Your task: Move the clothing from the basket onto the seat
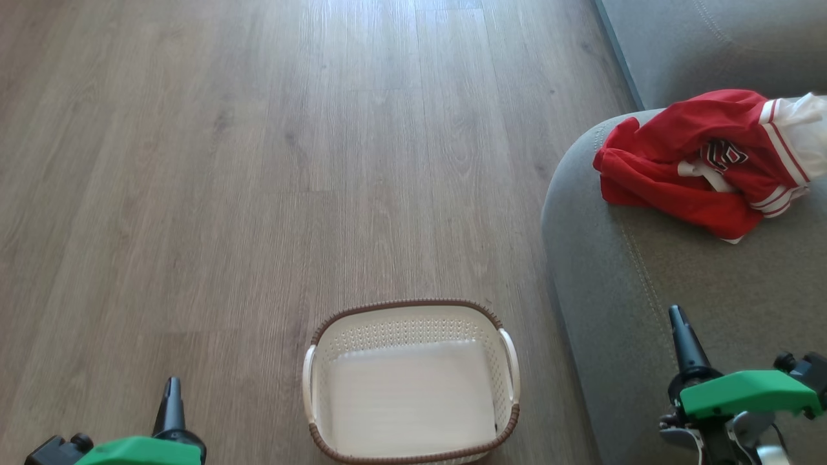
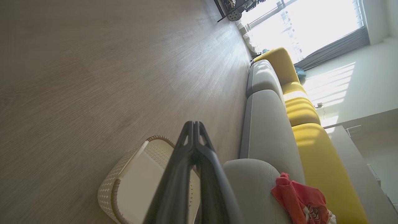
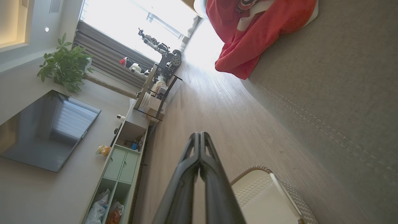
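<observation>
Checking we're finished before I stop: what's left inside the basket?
Inside the basket its bare white floor and perforated walls show, no garment. The red clothing lies piled on the grey seat. The near inner wall is hidden under the rim.

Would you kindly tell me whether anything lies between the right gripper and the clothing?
Nothing visible does. Bare seat runs from the right gripper up to the clothing, which already lies on the seat. The basket, to the gripper's left on the floor, holds nothing.

Wood floor (image 1: 258,194); yellow cushions (image 2: 326,168); dark television (image 3: 46,130); leafy plant (image 3: 63,63).
</observation>
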Robot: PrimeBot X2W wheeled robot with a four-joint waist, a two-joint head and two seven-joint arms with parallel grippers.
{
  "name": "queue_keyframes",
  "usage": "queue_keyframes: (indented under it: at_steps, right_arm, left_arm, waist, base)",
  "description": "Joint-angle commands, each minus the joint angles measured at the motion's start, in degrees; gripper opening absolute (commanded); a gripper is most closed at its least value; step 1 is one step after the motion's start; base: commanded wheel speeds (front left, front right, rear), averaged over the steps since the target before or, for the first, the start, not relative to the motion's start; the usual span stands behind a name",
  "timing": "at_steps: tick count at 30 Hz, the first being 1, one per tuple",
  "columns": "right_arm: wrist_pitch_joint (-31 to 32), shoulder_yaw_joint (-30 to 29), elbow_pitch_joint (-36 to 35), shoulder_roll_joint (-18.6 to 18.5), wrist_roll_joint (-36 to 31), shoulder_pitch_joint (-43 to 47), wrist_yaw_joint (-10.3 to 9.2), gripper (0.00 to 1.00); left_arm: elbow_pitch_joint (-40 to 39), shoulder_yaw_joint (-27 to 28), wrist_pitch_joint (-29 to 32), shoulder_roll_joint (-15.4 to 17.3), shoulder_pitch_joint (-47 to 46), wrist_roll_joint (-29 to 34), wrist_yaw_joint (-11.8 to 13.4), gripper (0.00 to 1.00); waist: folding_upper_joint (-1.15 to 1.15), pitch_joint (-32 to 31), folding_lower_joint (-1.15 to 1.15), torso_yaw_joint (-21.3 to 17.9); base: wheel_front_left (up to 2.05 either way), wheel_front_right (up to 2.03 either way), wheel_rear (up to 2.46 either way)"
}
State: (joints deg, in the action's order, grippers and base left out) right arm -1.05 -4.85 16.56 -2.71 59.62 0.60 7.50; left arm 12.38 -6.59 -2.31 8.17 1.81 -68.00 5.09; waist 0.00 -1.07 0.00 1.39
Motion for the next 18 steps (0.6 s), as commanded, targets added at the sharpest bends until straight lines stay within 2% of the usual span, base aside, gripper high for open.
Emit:
queue_keyframes:
  at_steps: [1, 18]
  right_arm:
    - [0.4, 0.6, -1.8, -0.6, 1.8, -3.3, 0.0, 0.0]
    - [2.6, 0.3, -1.7, -0.9, 13.8, -5.1, 0.0, 0.0]
  left_arm:
    - [-1.9, 2.2, 0.4, 0.3, -3.0, -1.3, -0.6, 0.0]
    - [-2.5, 6.1, 3.3, -1.6, -4.7, -10.0, -3.2, 0.0]
  waist:
    - [0.0, 0.0, 0.0, 0.0]
    - [0.0, 0.3, 0.0, -0.6]
  base:
    - [0.0, 0.0, 0.0]
    - [0.0, 0.0, 0.0]
